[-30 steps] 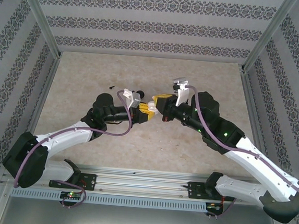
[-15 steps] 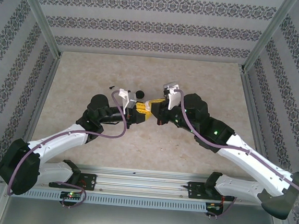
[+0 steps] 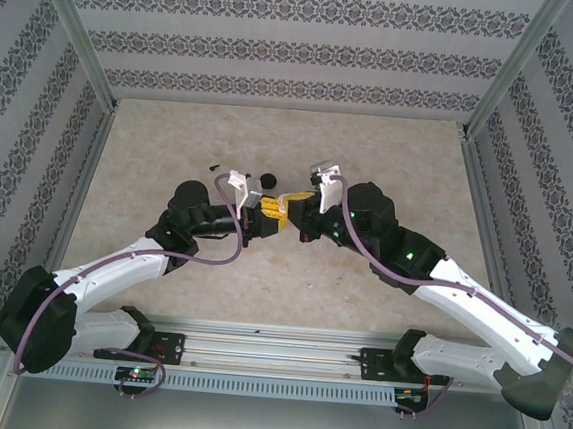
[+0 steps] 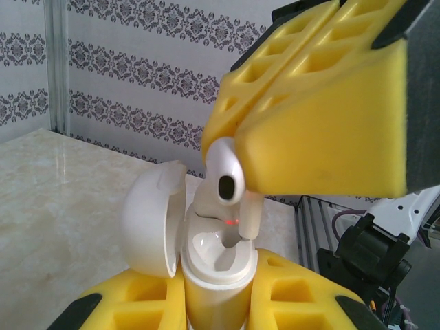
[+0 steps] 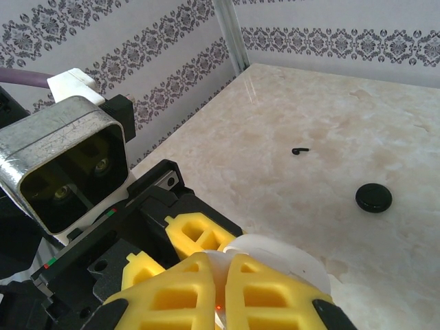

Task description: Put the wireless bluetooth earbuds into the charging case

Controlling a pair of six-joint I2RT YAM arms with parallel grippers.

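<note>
We are clamping the slick case (image 4: 206,258) low on its body in the left gripper (image 4: 216,302), the right gripper (image 5: 220,262) pinching the tiny, light earbud (image 4: 229,172) by its head.

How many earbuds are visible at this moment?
1. The earbud is pinched in the right end effector, just above the open charging case that the left end effector holds. A second may be hidden inside the case.
</note>
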